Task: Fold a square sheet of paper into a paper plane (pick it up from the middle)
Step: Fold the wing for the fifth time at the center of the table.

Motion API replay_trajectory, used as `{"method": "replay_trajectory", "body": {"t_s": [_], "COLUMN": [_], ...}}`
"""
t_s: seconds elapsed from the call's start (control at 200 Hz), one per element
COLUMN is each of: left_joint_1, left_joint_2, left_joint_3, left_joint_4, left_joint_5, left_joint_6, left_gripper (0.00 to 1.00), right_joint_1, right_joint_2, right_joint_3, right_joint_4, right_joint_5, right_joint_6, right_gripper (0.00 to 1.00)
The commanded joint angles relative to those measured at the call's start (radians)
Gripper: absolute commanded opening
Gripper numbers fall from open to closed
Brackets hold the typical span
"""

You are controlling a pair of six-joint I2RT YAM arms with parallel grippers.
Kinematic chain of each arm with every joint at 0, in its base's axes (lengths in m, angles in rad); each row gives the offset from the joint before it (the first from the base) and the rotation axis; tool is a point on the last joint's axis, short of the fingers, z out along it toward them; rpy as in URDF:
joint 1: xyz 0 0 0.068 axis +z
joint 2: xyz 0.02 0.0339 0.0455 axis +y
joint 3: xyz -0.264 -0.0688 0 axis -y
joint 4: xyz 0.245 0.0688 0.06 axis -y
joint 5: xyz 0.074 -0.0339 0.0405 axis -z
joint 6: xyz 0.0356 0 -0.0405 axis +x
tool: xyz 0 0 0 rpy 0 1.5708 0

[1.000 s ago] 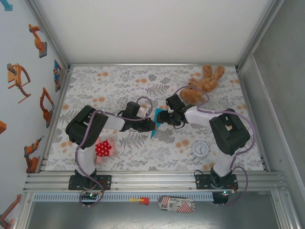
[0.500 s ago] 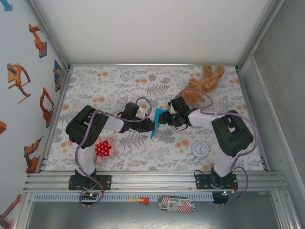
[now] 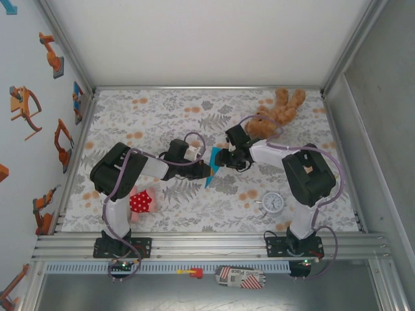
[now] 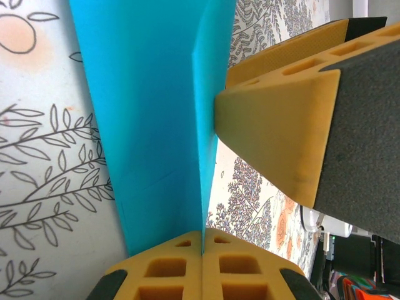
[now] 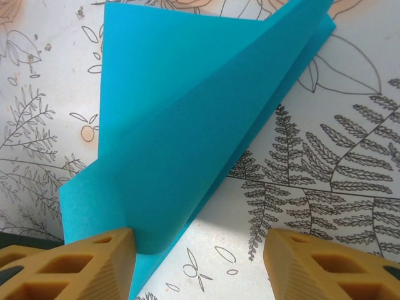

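Turquoise-blue and folded along a crease, the sheet of paper (image 3: 213,155) stands near the middle of the floral tablecloth (image 3: 155,110) in the overhead view, between the two arms. The left gripper (image 3: 208,170) reaches it from 9 o'clock and the right gripper (image 3: 222,159) from 3 o'clock. A brown teddy bear (image 3: 275,113) lies at 1 o'clock from the paper, a small round white clock (image 3: 272,202) at 4 o'clock, and a red white-dotted cloth item (image 3: 141,201) at 8 o'clock beside the left arm.

From the left wrist camera, the left gripper (image 4: 203,239) is clamped on the sheet of paper (image 4: 144,106). Its two yellow pads meet at 6 o'clock with the blue edge pinched between them, and the sheet rises toward 12 o'clock with a folded flap standing off it. One yellow finger (image 4: 275,137) of the right gripper comes in from 3 o'clock, its tip touching the flap's edge.

From the right wrist camera, the right gripper (image 5: 200,242) has its jaws spread apart, grasping nothing. The sheet of paper (image 5: 187,125) fans from 7 o'clock up toward 1 o'clock in overlapping layers over the tablecloth (image 5: 325,187). Its lower corner rests against the finger (image 5: 94,265) at 7 o'clock, while the finger at 5 o'clock stands well apart from it.
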Motion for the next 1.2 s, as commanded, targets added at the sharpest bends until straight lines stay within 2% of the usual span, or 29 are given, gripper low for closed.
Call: {"method": "replay_trajectory", "body": {"t_s": [0.0,0.551,1.197], "left_joint_1": [0.004,0.003,-0.001], "left_joint_2": [0.057,-0.005,-0.13], "left_joint_3": [-0.02,-0.01,-0.017], "left_joint_4": [-0.062,-0.097,-0.165], "left_joint_5": [-0.065,-0.064,-0.083], "left_joint_6": [0.004,-0.003,-0.037], "left_gripper": [0.03,0.14,0.26], "right_joint_1": [0.013,0.028,0.029], "right_joint_2": [0.109,0.184,0.196], "right_joint_3": [0.005,0.053,0.061], "right_joint_4": [-0.016,-0.111,-0.125], "right_joint_5": [0.066,0.113,0.11], "right_joint_6": [0.012,0.046,0.053], "right_gripper": [0.58,0.6,0.61]}}
